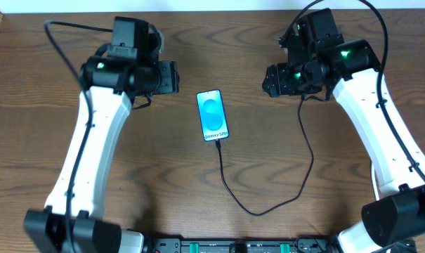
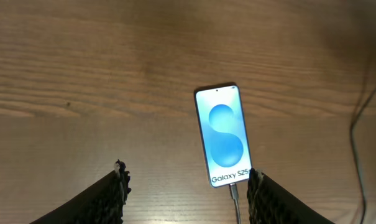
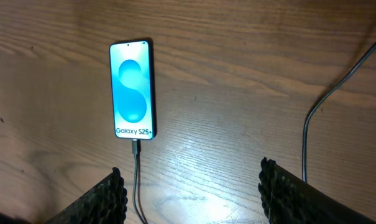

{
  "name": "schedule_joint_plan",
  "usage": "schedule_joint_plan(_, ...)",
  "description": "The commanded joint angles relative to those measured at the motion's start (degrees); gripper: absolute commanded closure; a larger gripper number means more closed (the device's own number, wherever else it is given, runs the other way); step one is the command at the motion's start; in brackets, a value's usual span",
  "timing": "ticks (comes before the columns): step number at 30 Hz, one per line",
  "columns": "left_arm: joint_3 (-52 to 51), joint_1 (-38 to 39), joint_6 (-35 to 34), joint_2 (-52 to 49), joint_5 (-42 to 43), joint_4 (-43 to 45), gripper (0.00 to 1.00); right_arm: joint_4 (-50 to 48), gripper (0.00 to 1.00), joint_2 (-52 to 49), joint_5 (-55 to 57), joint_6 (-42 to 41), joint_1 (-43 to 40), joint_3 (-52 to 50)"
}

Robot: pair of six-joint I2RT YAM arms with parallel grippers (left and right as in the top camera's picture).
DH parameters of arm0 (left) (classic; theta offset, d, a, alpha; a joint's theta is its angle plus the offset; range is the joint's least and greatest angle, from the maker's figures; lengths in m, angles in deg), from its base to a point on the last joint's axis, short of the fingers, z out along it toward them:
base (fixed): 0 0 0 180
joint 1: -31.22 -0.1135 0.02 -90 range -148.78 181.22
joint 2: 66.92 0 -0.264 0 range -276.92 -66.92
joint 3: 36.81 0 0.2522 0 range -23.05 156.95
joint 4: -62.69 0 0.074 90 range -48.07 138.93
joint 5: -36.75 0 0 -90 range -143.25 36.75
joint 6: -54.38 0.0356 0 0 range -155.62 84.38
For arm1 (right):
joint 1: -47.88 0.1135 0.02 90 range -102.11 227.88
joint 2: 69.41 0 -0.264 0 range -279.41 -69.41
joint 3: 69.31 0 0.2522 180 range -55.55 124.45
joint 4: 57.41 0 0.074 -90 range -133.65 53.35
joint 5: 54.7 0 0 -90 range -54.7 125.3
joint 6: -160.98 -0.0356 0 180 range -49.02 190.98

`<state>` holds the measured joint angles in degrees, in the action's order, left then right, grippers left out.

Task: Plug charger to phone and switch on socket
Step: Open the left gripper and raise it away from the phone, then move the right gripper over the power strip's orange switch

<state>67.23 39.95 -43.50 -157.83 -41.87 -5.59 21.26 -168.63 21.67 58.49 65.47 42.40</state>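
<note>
Plugging looks done: thin black charger cable sits in the slim blue-screened phone, left gripper and right gripper gape empty, and the unseen socket switch comes next.

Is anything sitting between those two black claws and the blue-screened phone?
Nothing visible does. Between the left gripper, the right gripper and the slim black-edged phone with the blue screen lies only the brown wooden table. The thin black charger cable is plugged into the phone's bottom edge and trails flat on the wood.
</note>
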Motion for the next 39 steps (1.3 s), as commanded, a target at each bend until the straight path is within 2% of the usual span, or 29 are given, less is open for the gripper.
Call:
schedule_joint_plan(1, -0.20, -0.09, -0.17, 4.28, -0.94, -1.44, 0.36, -0.02, 0.32, 0.15, 0.24, 1.01, -0.31, -0.31)
schedule_joint_plan(5, -0.20, -0.09, -0.35, 8.50, -0.94, -2.27, 0.30, -0.61, 0.33, 0.15, 0.22, 1.01, -0.31, -0.31)
schedule_joint_plan(9, -0.20, -0.11, -0.35, 11.93, -0.94, -2.25, 0.23, -1.25, 0.44, 0.20, 0.24, 1.97, -0.50, -0.31)
schedule_joint_plan(12, -0.20, -0.11, -0.33, 14.32, -0.98, -2.25, 0.20, -1.27, 0.55, 0.33, 0.22, 2.08, -1.25, -0.11)
schedule_joint_plan(17, -0.20, -0.11, -0.31, 17.31, -0.98, -2.25, 0.15, -1.22, 0.82, 1.31, 0.17, 2.05, -4.52, -0.07)
schedule_joint_plan(22, -0.20, -0.09, -0.33, 18.05, -0.96, -2.27, 0.14, -1.22, 0.99, 2.69, -0.22, 1.86, -9.77, -0.07)
schedule_joint_plan(27, -0.20, -0.09, -0.33, 17.94, -0.96, -2.40, 0.13, -1.27, 0.99, 2.93, -0.17, 1.88, -16.76, -0.09)
schedule_joint_plan(29, -0.22, -0.09, -0.33, 17.94, -0.96, -2.40, 0.08, -1.27, 0.99, 2.75, -0.20, 1.88, -19.91, -0.09)
schedule_joint_plan(39, -0.20, -0.09, -0.33, 17.94, -0.94, -2.43, 0.07, -4.35, 0.99, 1.09, -0.96, 2.36, -33.57, -0.28)
